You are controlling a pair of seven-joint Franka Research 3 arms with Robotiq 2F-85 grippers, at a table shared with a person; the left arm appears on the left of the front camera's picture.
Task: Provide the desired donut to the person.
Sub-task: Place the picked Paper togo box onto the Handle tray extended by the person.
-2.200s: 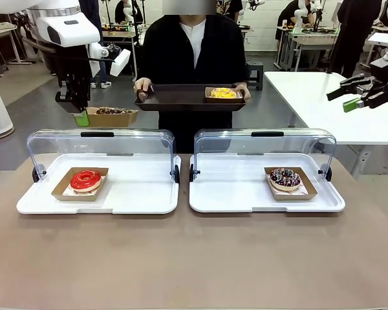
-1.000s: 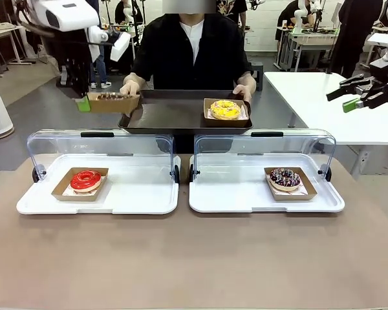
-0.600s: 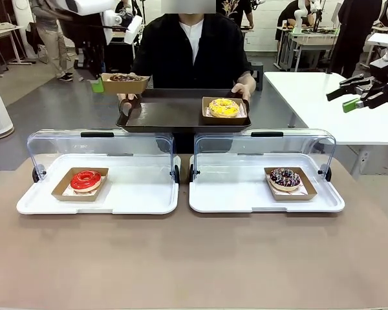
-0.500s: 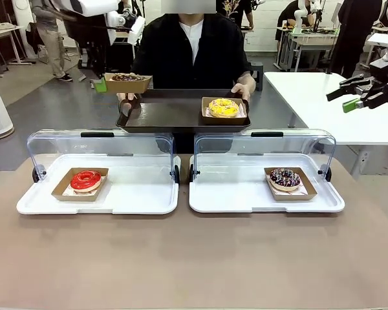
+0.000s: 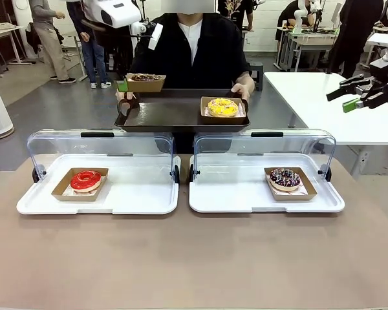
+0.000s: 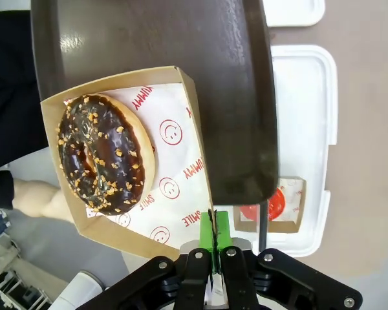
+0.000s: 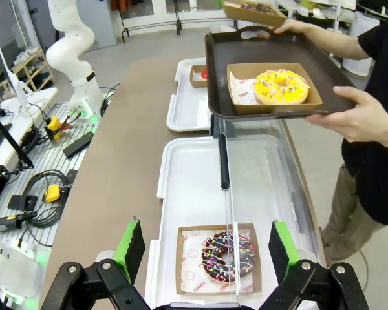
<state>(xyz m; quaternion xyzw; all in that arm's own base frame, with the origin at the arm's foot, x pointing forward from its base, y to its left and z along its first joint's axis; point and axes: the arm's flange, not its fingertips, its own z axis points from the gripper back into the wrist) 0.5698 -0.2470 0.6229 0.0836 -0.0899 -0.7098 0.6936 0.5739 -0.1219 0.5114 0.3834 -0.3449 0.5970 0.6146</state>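
Donut delivery is nearly done; nearest me, the red donut and sprinkled donut sit untouched in their display cases on the surface; my right claw idles spread wide; farther off, my left claw, pinching the chocolate donut's box, has carried it rightward over the corner of the person's tray; I judge lowering and release come next.
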